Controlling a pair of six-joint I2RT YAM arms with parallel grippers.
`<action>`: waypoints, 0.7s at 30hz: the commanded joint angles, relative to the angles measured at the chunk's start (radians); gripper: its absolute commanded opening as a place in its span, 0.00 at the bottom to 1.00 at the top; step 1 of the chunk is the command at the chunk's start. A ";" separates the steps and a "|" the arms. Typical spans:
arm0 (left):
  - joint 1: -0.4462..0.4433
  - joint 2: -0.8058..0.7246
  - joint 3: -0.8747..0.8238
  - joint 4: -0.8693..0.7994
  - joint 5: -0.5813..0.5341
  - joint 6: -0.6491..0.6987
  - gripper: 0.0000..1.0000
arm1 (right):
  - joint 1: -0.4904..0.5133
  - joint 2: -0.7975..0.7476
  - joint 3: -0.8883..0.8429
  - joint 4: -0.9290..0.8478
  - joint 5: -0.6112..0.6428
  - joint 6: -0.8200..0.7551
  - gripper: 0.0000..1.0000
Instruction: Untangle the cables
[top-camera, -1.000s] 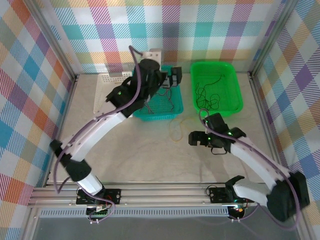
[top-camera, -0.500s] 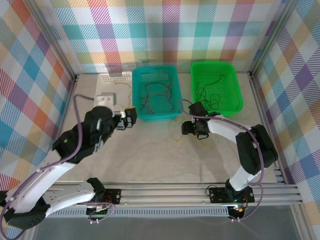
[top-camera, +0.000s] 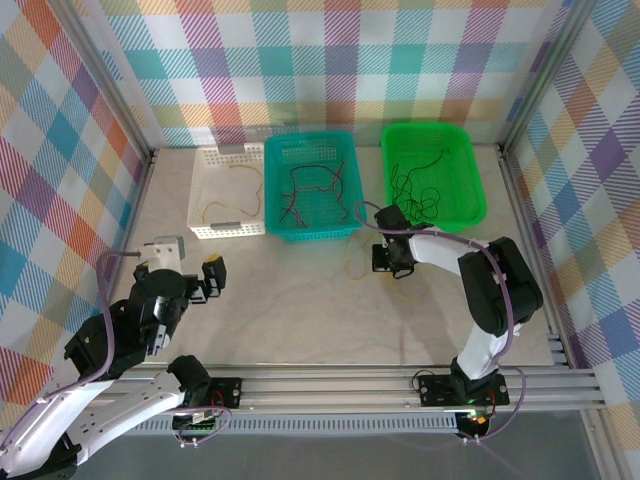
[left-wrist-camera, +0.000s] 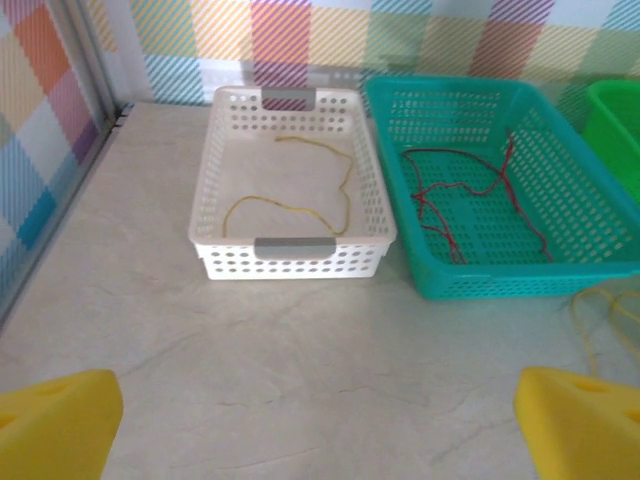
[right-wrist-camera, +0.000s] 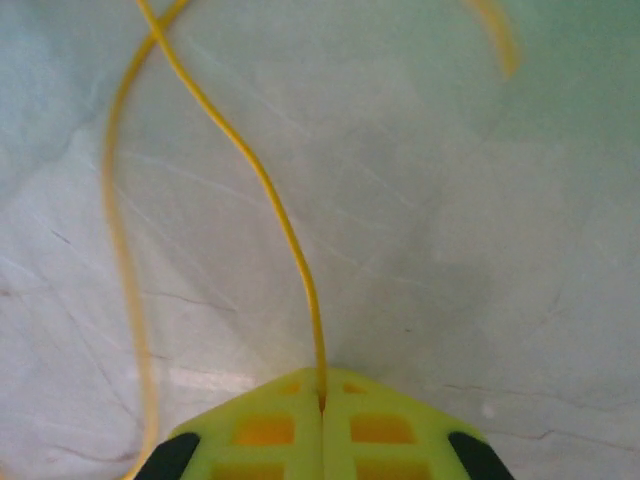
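A loose yellow cable (top-camera: 350, 266) lies on the table in front of the teal basket (top-camera: 315, 233). My right gripper (top-camera: 386, 259) is down on the table and shut on this cable (right-wrist-camera: 276, 215), which runs out from between the closed fingertips (right-wrist-camera: 322, 404). One yellow cable (left-wrist-camera: 300, 200) lies in the white basket (left-wrist-camera: 295, 246), red and brown cables (left-wrist-camera: 470, 195) in the teal basket, black ones (top-camera: 420, 185) in the green basket (top-camera: 472, 185). My left gripper (top-camera: 213, 276) hovers open at the near left, its yellow fingertips (left-wrist-camera: 55, 425) wide apart and nothing between them.
The three baskets stand in a row along the back wall, white (top-camera: 225, 233) at the left. Metal frame rails run along both sides and the near edge. Bare tabletop (top-camera: 290, 300) lies between the two grippers.
My right gripper moved in to the yellow cable on the table and shut on it. My left arm drew back from the baskets to the near left, still open.
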 joint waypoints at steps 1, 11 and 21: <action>0.009 -0.038 -0.040 -0.039 -0.061 0.019 1.00 | 0.048 -0.098 -0.018 0.006 -0.062 -0.005 0.00; 0.009 -0.114 -0.106 0.001 -0.083 0.032 1.00 | 0.233 -0.505 0.198 -0.240 0.014 -0.035 0.00; 0.009 -0.109 -0.100 0.046 0.079 0.025 1.00 | 0.468 -0.344 0.760 -0.372 -0.079 -0.118 0.00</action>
